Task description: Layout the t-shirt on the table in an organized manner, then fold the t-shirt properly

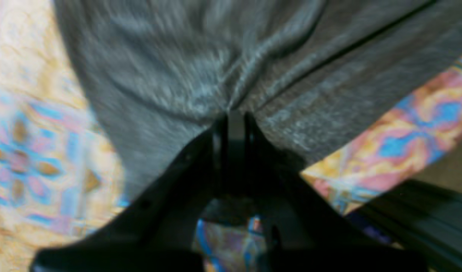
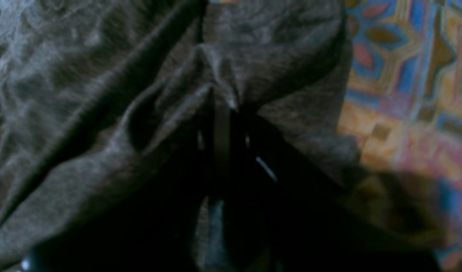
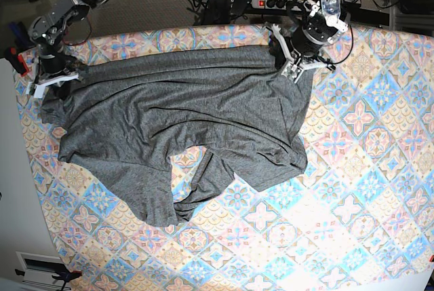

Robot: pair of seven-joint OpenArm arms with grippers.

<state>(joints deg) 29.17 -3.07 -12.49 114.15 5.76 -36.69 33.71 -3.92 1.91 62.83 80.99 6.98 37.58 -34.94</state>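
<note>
Left wrist view: the left gripper [image 1: 235, 115] has its jaws drawn together on a bunched fold of the t-shirt [image 1: 200, 71]. Creases radiate from the pinch point. The patterned table [image 1: 38, 151] shows on both sides of the fabric. The picture is blurred.

Right wrist view: the right gripper [image 2: 221, 113] has its jaws closed narrowly on a gathered ridge of the t-shirt [image 2: 83, 94]. Grey fabric fills most of the frame. The table [image 2: 404, 75] shows at the right edge.

Base view: the t-shirt [image 3: 183, 121] lies wrinkled on the table [image 3: 366, 189], toward its far side. The right gripper [image 3: 54, 77] pinches the cloth's far corner at the view's left. The left gripper [image 3: 293, 64] pinches the far corner at the view's right. The far hem runs between the two grippers. The near portion of the shirt is rumpled and folded over itself.
</note>
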